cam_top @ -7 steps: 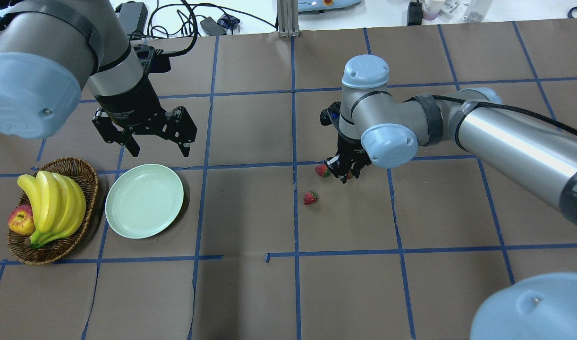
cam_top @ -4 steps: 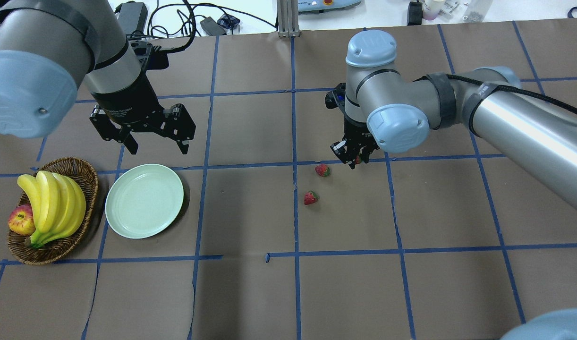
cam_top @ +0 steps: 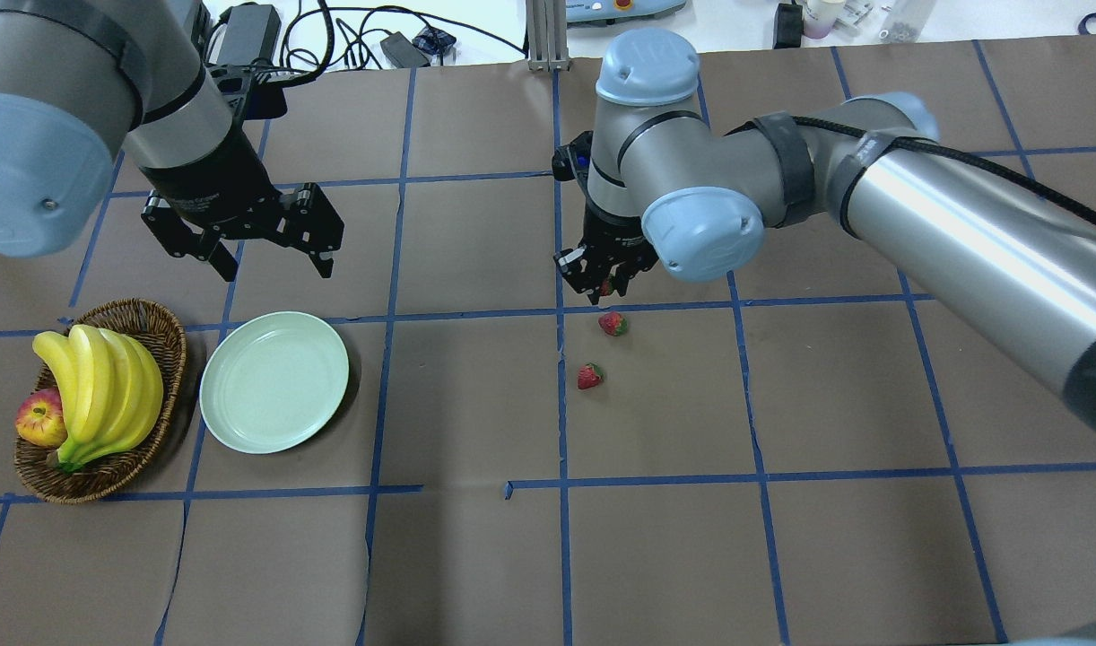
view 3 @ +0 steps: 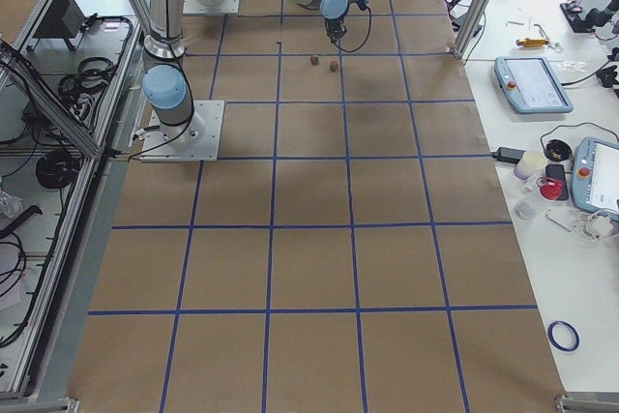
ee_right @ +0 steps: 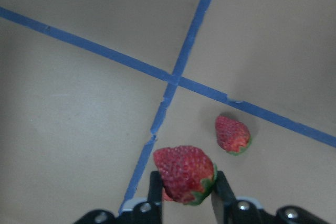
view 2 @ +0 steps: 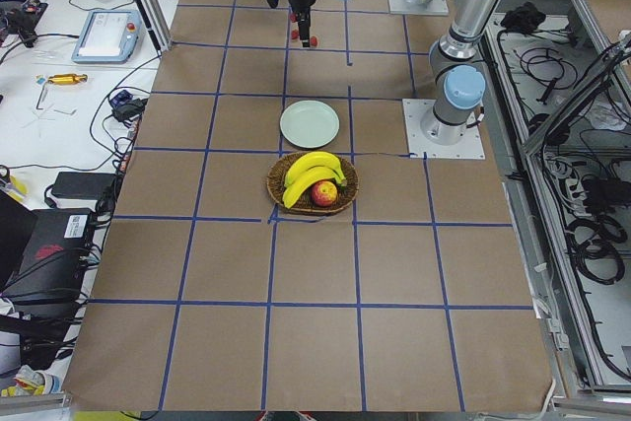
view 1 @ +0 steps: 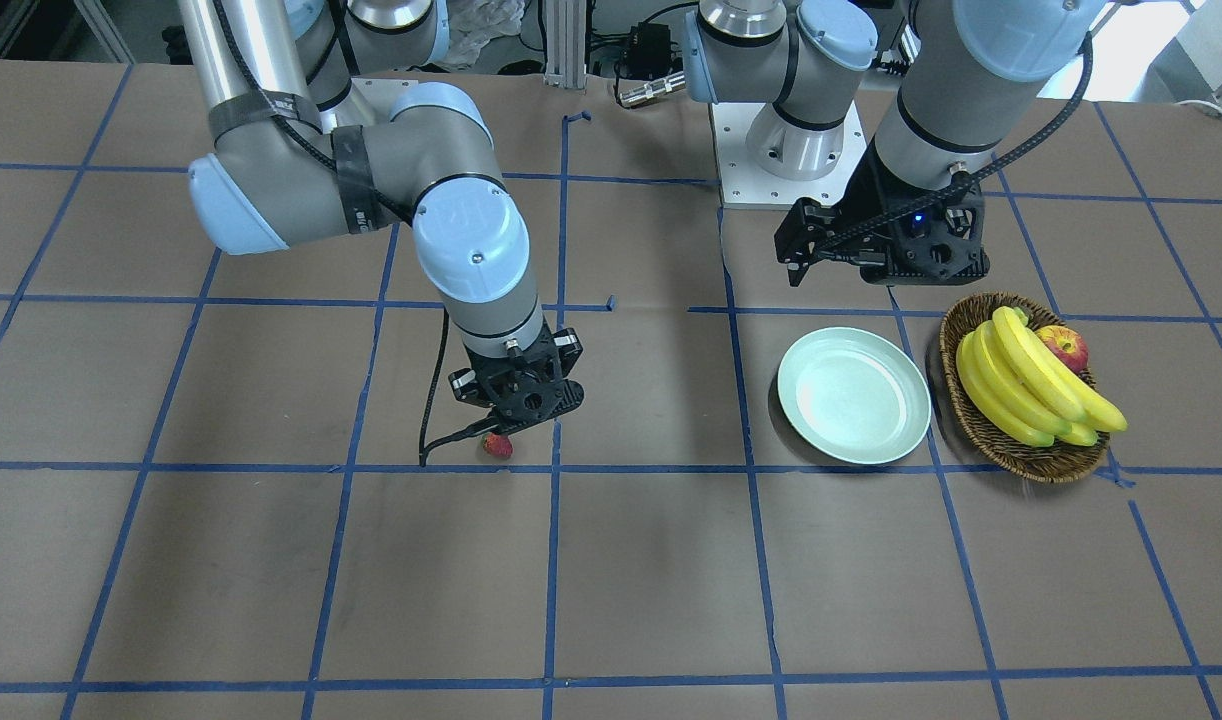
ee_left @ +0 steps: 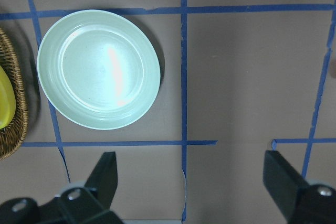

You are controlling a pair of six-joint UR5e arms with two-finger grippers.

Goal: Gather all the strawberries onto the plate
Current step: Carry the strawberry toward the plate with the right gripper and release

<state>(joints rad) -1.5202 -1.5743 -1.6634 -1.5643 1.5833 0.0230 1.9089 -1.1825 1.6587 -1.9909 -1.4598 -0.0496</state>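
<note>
My right gripper hangs above the table, shut on one strawberry, which shows red between its two fingers. Two more strawberries lie on the brown paper just below and nearer to me. In the front-facing view a strawberry lying on the table shows under the right gripper. The pale green plate sits empty at the left. Beyond the plate my left gripper hovers open with nothing in it, and the plate shows in the upper left of its wrist view.
A wicker basket with bananas and an apple stands left of the plate. Blue tape lines grid the brown paper. Cables and devices lie past the table's far edge.
My right gripper has risen from the table with a strawberry and moved left toward the plate side. The left arm drifted slightly left and away from me, still open.
</note>
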